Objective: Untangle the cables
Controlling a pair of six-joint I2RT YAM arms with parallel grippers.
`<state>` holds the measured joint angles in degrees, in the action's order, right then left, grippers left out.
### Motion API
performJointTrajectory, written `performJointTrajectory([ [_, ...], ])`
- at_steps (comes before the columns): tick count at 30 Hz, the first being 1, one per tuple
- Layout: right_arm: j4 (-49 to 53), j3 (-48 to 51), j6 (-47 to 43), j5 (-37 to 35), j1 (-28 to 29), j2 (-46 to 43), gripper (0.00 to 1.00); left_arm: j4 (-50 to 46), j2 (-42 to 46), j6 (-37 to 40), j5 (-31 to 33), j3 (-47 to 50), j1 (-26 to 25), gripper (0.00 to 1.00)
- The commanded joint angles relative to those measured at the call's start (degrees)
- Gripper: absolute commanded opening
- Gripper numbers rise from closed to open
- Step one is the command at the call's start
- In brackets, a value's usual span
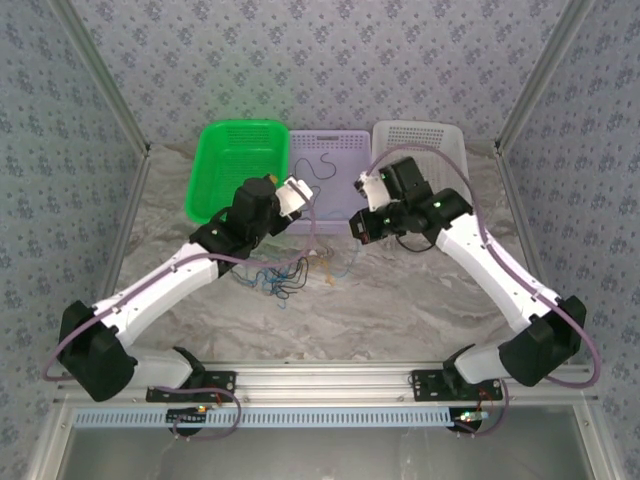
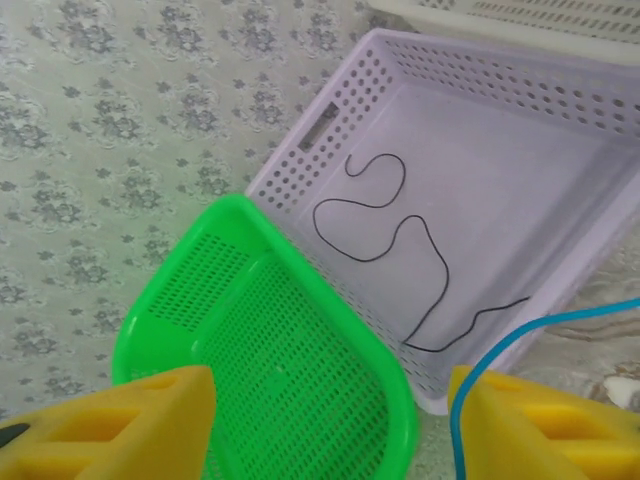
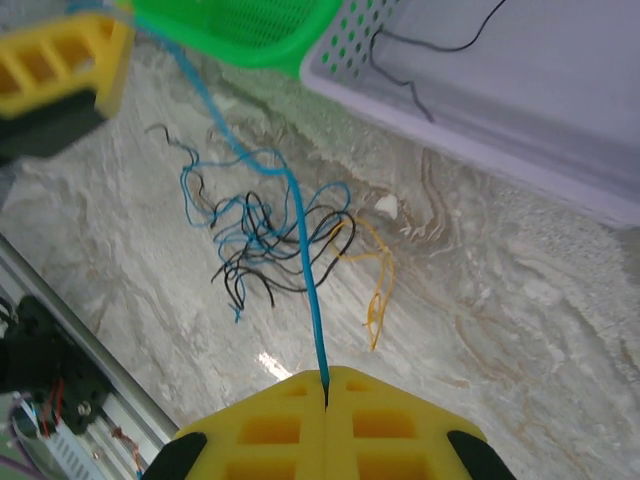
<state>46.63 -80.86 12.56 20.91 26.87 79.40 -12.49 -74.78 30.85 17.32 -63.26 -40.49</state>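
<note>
The white plastic basket (image 2: 520, 15) is cut off at the frame's edge; the tangle of thin blue, black and yellow cables (image 3: 255, 240) cannot be sorted strand by strand. It is spread on the grey marbled counter (image 1: 420, 300), enclosed by patterned wallpaper (image 1: 320, 60). The left arm's yellow fingers (image 2: 110, 430) are held apart. The right arm's yellow fingers (image 3: 270, 430) are pressed together on a curved blue cable (image 3: 306, 270).

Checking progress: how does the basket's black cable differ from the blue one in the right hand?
The black cable lies loose and curled in the lilac basket; the blue cable hangs in a curve above the table. Nothing holds the black cable; the shut right hand pinches the blue cable. Both are thin.
</note>
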Motion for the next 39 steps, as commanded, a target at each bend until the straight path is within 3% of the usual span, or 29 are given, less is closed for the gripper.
performJointTrajectory([
  [1, 3.2, -3.4, 1.6, 2.4, -3.6, -1.3, 0.00, -4.9, 2.1, -1.0, -4.0, 1.2, 0.4, 0.63],
  [8, 5.0, -6.6, 2.0, 4.8, -11.3, 0.4, 0.00, -6.6, 4.9, -5.4, -11.9, 1.7, 0.8, 0.66],
  [11, 4.4, -8.3, 3.2, 4.2, -13.8, 1.5, 0.00, -6.0, 5.8, -10.1, -12.2, 1.5, 1.2, 0.65],
  [20, -3.4, -16.0, 10.1, 4.7, -24.7, 10.7, 0.00, -8.5, 9.7, -41.2, -14.3, 1.5, 1.5, 0.56],
  [23, -7.6, -18.8, 13.2, 4.7, -27.9, 15.3, 0.00, -7.2, 12.5, -48.0, -17.2, 4.6, 1.2, 0.53],
  [29, -16.1, -23.7, 19.4, 4.7, -33.3, 25.5, 0.00, -7.5, 19.7, -53.0, -18.6, 9.5, -0.3, 0.52],
  [34, -12.6, -31.2, 19.7, 5.3, -34.0, 36.2, 0.00, -10.6, 23.5, -55.4, -18.4, 10.8, -0.5, 0.53],
  [39, -8.3, -30.8, 18.1, 5.7, -33.7, 40.2, 0.32, -13.0, 24.1, -60.3, -20.0, 12.3, -0.6, 0.53],
])
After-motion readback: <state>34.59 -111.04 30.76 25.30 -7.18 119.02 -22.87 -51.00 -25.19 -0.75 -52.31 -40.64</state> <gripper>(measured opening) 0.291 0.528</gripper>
